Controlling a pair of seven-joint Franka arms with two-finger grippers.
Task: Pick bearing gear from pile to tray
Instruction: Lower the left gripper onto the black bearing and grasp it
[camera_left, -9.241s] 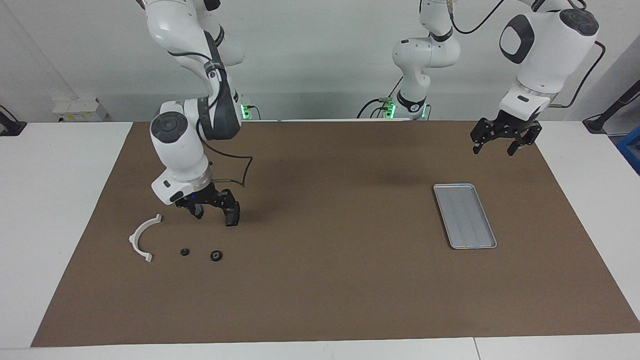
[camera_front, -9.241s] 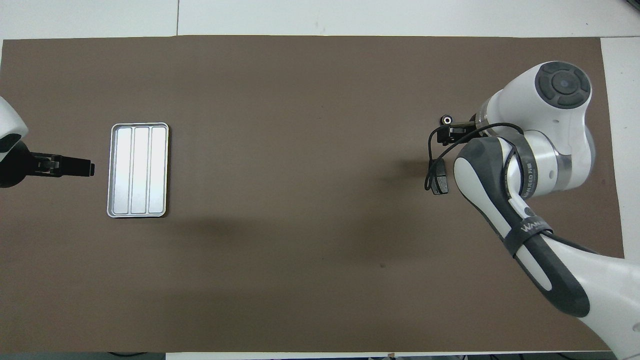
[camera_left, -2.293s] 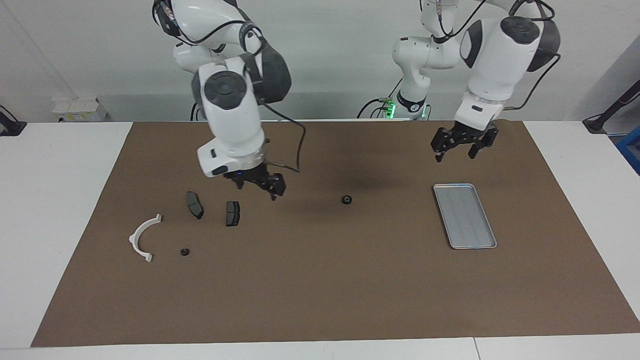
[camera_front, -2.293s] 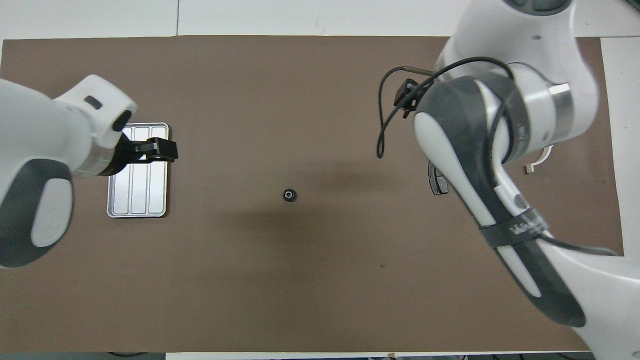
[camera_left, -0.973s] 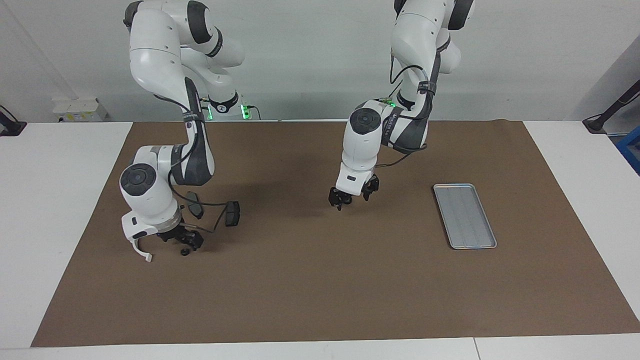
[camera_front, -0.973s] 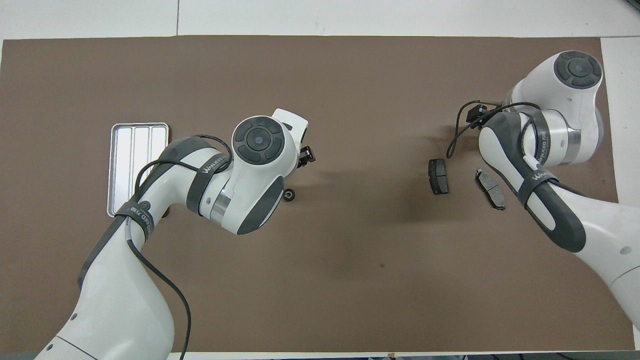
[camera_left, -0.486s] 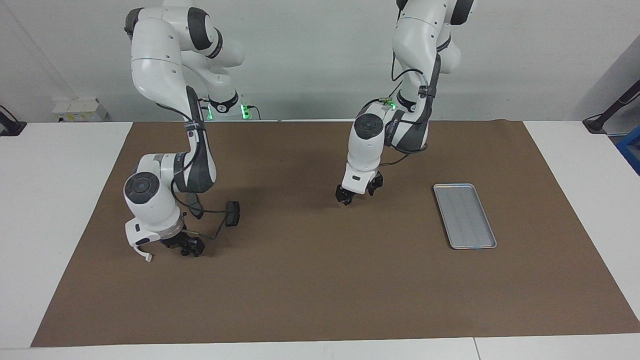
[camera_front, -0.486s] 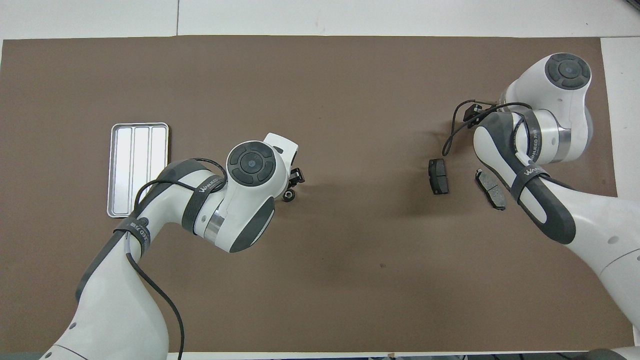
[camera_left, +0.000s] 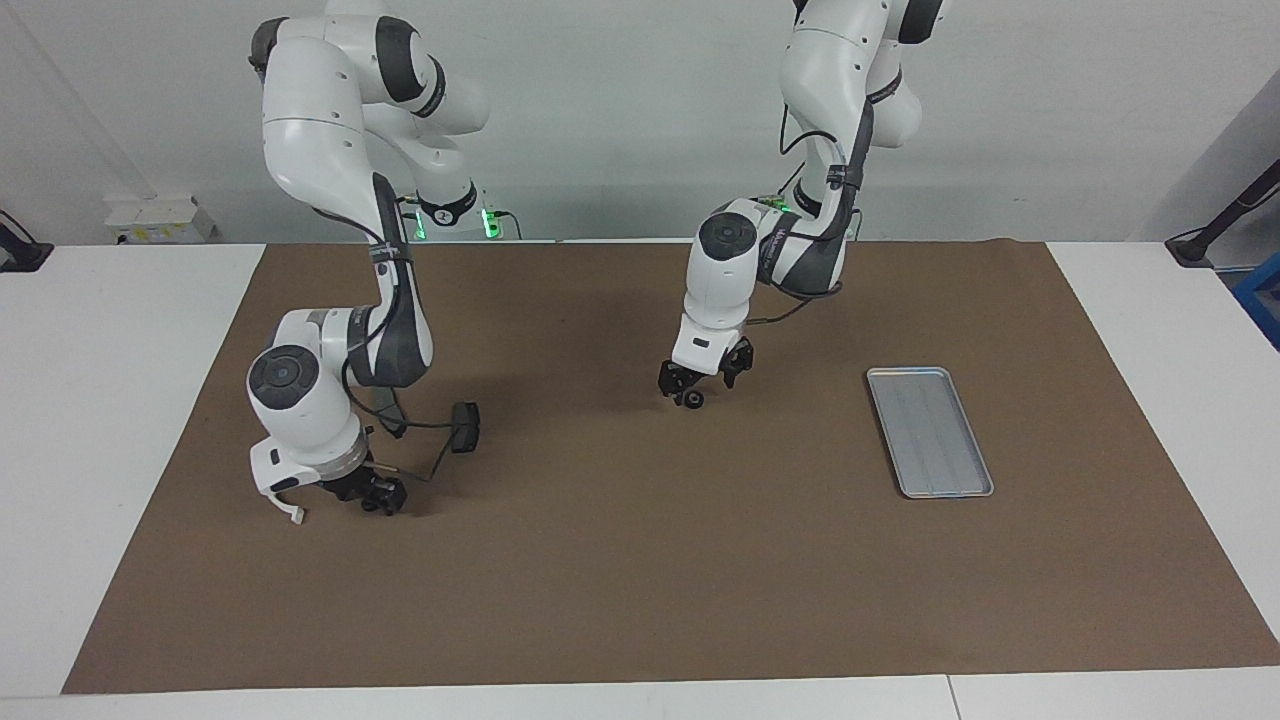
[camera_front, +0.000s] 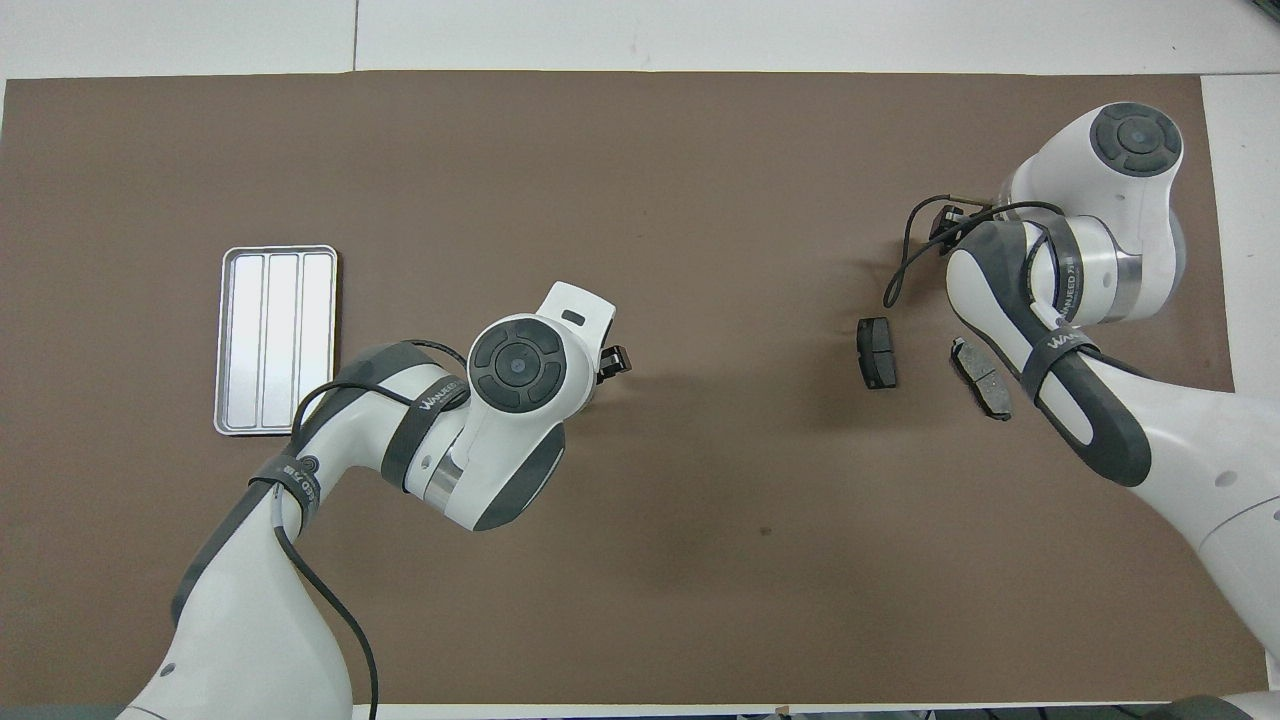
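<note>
1. the small black round bearing gear (camera_left: 692, 399) is lying on the mat near its middle, well apart from the tray, directly under the left gripper (camera_left: 700, 386).
2. the left gripper is hanging low over the bearing gear with its jaws released and spread to either side of it; whether they are touching it cannot be told.
3. the flat silver-grey rectangular metal tray (camera_front: 282, 340), with rounded corners, a raised rim and a ribbed base, is sitting toward the left arm's end of the table with nothing in it.
4. toward the right arm's end, two dark grey flat brake pads (camera_front: 877, 352) (camera_front: 981, 377) are lying side by side but apart.
5. the right gripper (camera_left: 375, 497) is reaching down to the mat just beside the white curved plastic arc bracket (camera_left: 296, 517), which the wrist is mostly hiding; whether this gripper is clenched or released cannot be told.
6. a matte brown paper-like mat (camera_left: 640, 580) is covering most of the smooth white table (camera_left: 120, 400).
7. a plain pale wall (camera_left: 620, 120) is rising at the robots' end of the table, with green lights glowing at both arm bases.
</note>
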